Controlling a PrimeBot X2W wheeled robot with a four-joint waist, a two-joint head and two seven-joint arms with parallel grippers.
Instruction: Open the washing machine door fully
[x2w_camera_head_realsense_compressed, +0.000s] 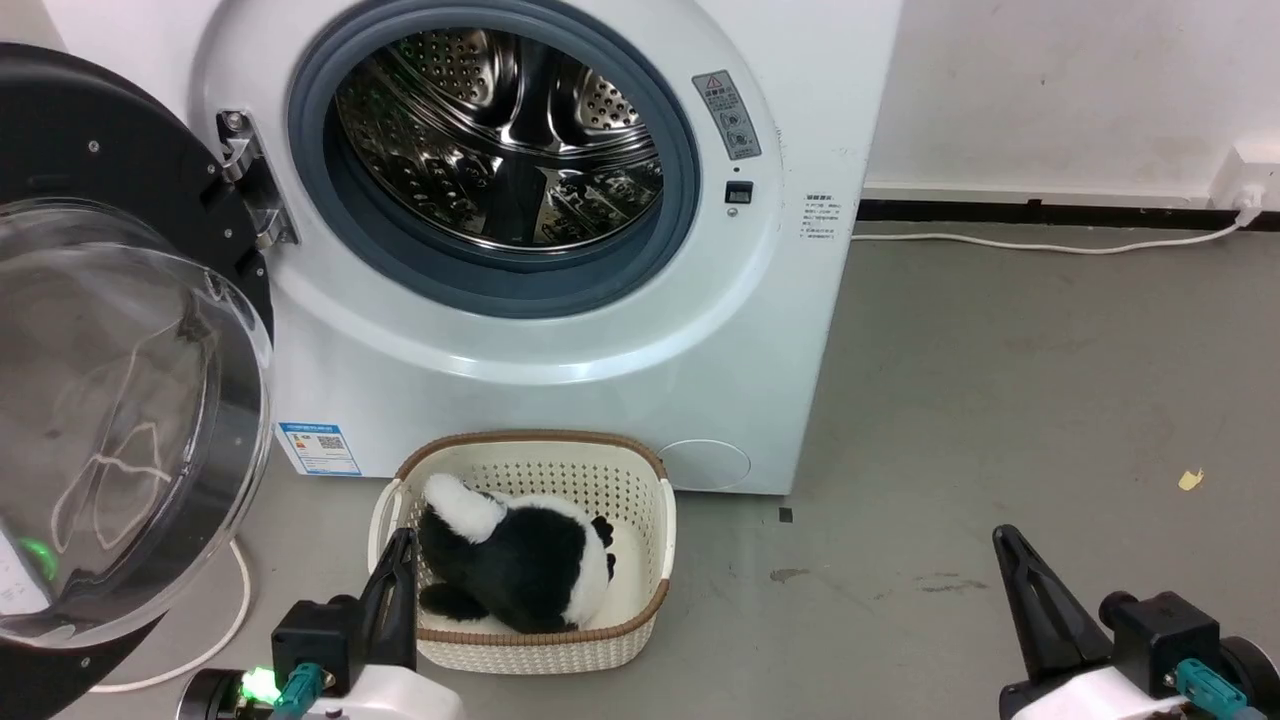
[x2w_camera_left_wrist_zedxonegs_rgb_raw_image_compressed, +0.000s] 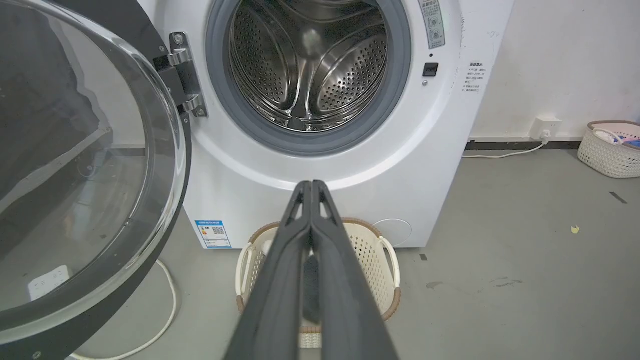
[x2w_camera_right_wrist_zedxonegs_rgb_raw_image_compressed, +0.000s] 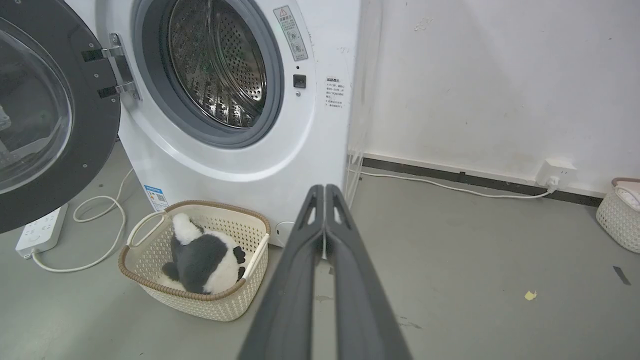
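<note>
The white washing machine (x2w_camera_head_realsense_compressed: 560, 380) (x2w_camera_left_wrist_zedxonegs_rgb_raw_image_compressed: 350, 165) (x2w_camera_right_wrist_zedxonegs_rgb_raw_image_compressed: 280, 165) stands with its steel drum (x2w_camera_head_realsense_compressed: 500, 140) exposed. Its glossy black door (x2w_camera_head_realsense_compressed: 110, 400) (x2w_camera_left_wrist_zedxonegs_rgb_raw_image_compressed: 80, 165) (x2w_camera_right_wrist_zedxonegs_rgb_raw_image_compressed: 45, 120), with the bulging clear window, is swung far out to the left on its metal hinge (x2w_camera_head_realsense_compressed: 250, 180). My left gripper (x2w_camera_head_realsense_compressed: 400, 545) (x2w_camera_left_wrist_zedxonegs_rgb_raw_image_compressed: 311, 184) is shut on nothing, low in front of the basket. Over the floor at the right, my right gripper (x2w_camera_head_realsense_compressed: 1005, 540) (x2w_camera_right_wrist_zedxonegs_rgb_raw_image_compressed: 325, 187) is shut and empty too. Neither gripper touches the door.
A cream basket (x2w_camera_head_realsense_compressed: 640, 620) (x2w_camera_right_wrist_zedxonegs_rgb_raw_image_compressed: 150, 290) holding a black-and-white plush toy (x2w_camera_head_realsense_compressed: 520, 560) sits on the grey floor before the machine. A white cable (x2w_camera_head_realsense_compressed: 230, 630) and a power strip (x2w_camera_right_wrist_zedxonegs_rgb_raw_image_compressed: 40, 230) lie at the left. Another basket (x2w_camera_left_wrist_zedxonegs_rgb_raw_image_compressed: 610, 150) stands by the wall at the right.
</note>
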